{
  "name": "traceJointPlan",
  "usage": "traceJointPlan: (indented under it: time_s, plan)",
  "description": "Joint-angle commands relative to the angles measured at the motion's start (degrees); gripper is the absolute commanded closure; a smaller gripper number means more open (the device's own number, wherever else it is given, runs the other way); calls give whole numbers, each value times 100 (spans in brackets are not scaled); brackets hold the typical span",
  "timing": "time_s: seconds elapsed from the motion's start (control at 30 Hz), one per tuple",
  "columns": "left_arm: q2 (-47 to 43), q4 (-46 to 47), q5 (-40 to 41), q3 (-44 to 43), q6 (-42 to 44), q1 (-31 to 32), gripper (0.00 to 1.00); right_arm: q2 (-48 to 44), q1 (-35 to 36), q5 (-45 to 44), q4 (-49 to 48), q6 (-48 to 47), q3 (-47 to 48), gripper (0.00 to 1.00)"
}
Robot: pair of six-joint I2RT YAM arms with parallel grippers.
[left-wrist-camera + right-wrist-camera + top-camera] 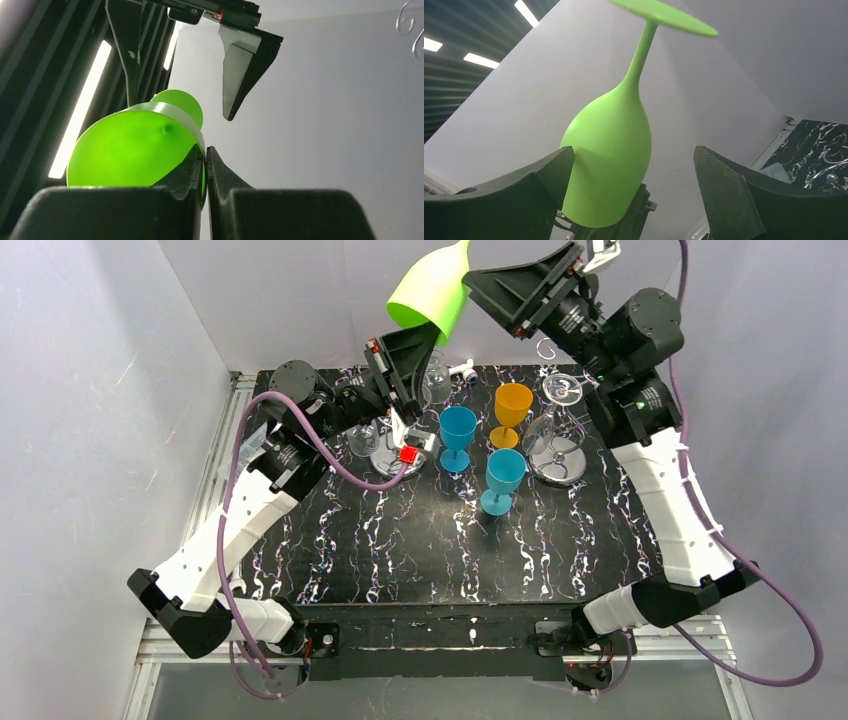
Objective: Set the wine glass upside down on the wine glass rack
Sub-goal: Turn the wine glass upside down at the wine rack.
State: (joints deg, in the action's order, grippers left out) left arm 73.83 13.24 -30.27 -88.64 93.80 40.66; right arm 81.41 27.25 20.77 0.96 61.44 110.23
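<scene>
green wine glass point(428, 295): aloft above the far table edge, 12 o'clock in the top view; upside down and tilted, foot toward 1 o'clock, bowl mouth toward 7 o'clock.
left gripper point(206, 154): clenched on the bowl rim, green wall pinched between both fingertips; sits at 7 o'clock of the glass.
right gripper point(633, 150): jaws spread wide, released, grasping nothing; at 3 o'clock of the glass, level with the bowl. Bowl seen between the fingers from own wrist camera; contact with the finger on that view's left not decidable.
wine glass rack point(556, 455): upright on the black marbled table point(400, 550), about 2 o'clock; round metal base, scroll arms above. Green glass well apart at its 10 o'clock, not on it.
clear glass point(562, 390): among the rack's arms; hung or merely standing, cannot tell.
loop-ring stand point(392, 458): 11 o'clock of the table, below the left gripper, clear glasses around it.
orange goblet point(512, 408): upright, just beside the rack at its 9 o'clock.
far blue goblet point(457, 435): upright, between the two stands.
near blue goblet point(502, 478): upright, at 6 o'clock of the orange one.
</scene>
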Motion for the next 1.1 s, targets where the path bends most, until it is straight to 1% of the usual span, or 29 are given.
traceJointPlan:
  time_s: [0.0,0.1,0.23,0.47,0.5,0.53,0.6,0.67,0.7,0.77,0.8,0.83,0.87,0.9,0.93,0.97,1.0,1.07]
  plan:
    - [-71,485,348,-186,255,29,100,237,579,-132,-314,-457,399,2]
    - [-121,486,366,-48,293,29,100,340,868,-167,-520,-473,407,2]
    - [-183,485,500,137,283,29,100,399,1083,-175,-697,-442,279,2]
    - [-440,482,327,627,378,28,100,360,1199,-307,-1098,-452,-10,2]
    - [-491,477,297,712,381,29,100,381,1201,-296,-1130,-436,3,4]
    - [-546,474,252,831,439,29,100,408,1207,-273,-1160,-416,17,9]
    - [-663,475,95,1107,688,29,96,447,1209,-189,-1245,-368,-6,19]
    - [-740,456,-22,1215,699,29,95,439,1211,-153,-1265,-319,-100,28]
    - [-740,445,-18,1218,677,30,94,419,1211,-152,-1270,-314,-174,32]
    - [-703,443,65,1189,675,29,91,348,1212,-163,-1305,-320,-409,35]
    - [-698,443,100,1193,668,28,88,303,1212,-189,-1313,-340,-505,36]
    - [-707,441,120,1220,654,26,81,247,1212,-230,-1309,-370,-594,37]
    - [-730,434,127,1273,653,26,66,193,1209,-261,-1302,-410,-661,37]
    - [-757,429,142,1349,664,30,47,147,1203,-293,-1254,-476,-690,36]
    - [-804,421,181,1443,670,29,31,104,1202,-345,-1117,-605,-676,35]
    - [-864,406,230,1536,634,29,19,61,1200,-410,-931,-782,-626,35]
    - [-935,362,288,1635,556,30,12,13,1194,-522,-688,-1036,-569,34]
    - [-1188,141,413,1864,324,28,5,-82,1188,-841,-124,-1599,-436,34]
